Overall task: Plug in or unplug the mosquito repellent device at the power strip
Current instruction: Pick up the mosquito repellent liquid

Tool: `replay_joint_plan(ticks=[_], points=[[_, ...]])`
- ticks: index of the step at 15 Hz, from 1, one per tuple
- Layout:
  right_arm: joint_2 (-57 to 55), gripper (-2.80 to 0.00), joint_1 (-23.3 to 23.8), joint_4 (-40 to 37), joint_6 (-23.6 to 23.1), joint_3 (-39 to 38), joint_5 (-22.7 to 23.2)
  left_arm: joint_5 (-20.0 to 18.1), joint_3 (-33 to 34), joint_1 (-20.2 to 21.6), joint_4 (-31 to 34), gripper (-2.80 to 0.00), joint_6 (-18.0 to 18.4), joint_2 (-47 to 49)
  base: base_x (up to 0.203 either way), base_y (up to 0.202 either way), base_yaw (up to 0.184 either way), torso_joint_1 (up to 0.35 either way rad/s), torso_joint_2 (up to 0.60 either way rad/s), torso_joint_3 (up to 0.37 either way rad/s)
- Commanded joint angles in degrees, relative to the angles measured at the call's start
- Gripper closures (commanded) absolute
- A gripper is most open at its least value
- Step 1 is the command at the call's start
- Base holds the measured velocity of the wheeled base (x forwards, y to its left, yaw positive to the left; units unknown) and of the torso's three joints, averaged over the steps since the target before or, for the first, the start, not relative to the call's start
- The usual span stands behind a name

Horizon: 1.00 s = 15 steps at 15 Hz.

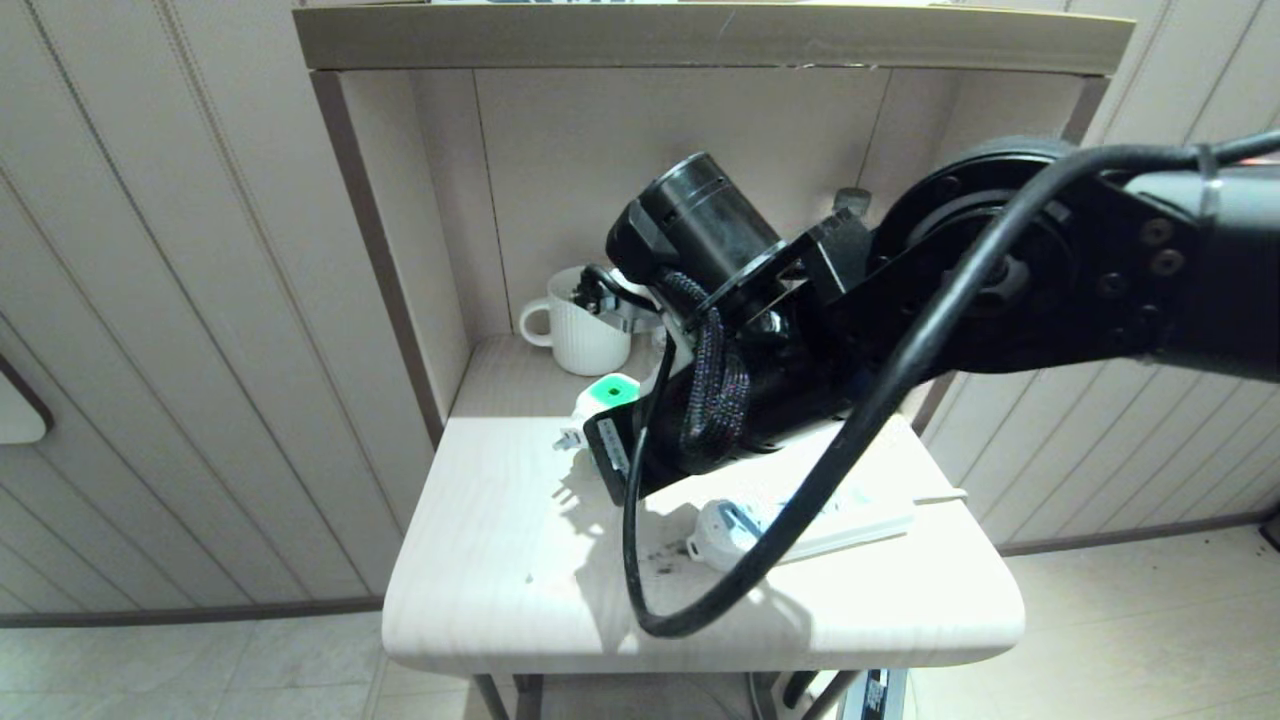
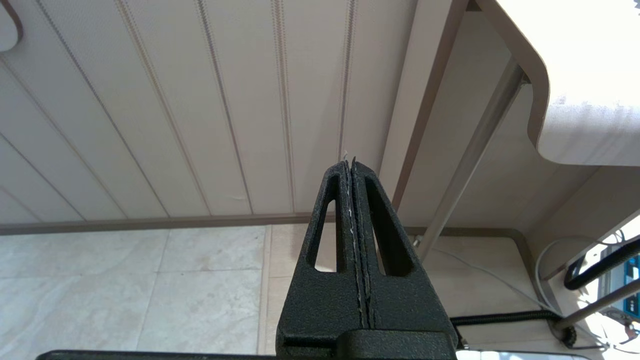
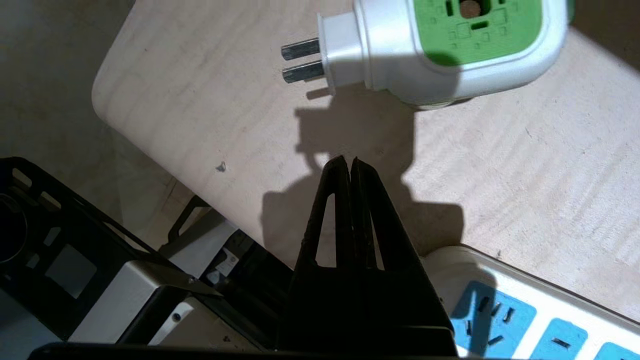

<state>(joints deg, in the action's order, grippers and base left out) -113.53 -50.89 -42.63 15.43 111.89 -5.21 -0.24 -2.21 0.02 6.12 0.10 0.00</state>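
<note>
With nothing held, the clenched right gripper (image 3: pixel 348 161) must open and straddle the repellent device (image 3: pixel 445 47) squarely, off its prongs.

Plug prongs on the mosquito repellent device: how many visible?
2: both prongs jut side by side from the mosquito repellent device, lying unplugged on the table.

Bare tabletop (image 3: pixel 525 165) separates the mosquito repellent device (image 3: pixel 440 55) from the power strip (image 3: pixel 525 320).

Closed right tool (image 3: pixel 348 162) over table (image 3: pixel 200 100), unplugged mosquito repellent device (image 3: pixel 440 50), power strip (image 3: pixel 525 320)
</note>
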Motion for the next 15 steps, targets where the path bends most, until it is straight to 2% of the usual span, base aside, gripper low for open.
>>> replay_joint_plan(ticks=[1, 12, 15], points=[[-0.6, 0.00, -0.8, 0.2, 0.0, 0.1, -0.1, 0.0, 0.0, 0.0, 0.0, 0.00, 0.0, 0.1, 0.000, 0.000, 0.000, 0.000, 0.00, 0.000], [-2.7, 0.00, -1.3, 5.4, -0.4, 0.1, -0.2, 0.0, 0.0, 0.1, 0.0, 0.00, 0.0, 0.1, 0.000, 0.000, 0.000, 0.000, 0.00, 0.000], [-3.7, 0.00, -1.4, 7.6, -0.5, 0.1, -3.8, 0.0, 0.0, 0.1, 0.0, 0.00, 0.0, 0.1, 0.000, 0.000, 0.000, 0.000, 0.00, 0.000]])
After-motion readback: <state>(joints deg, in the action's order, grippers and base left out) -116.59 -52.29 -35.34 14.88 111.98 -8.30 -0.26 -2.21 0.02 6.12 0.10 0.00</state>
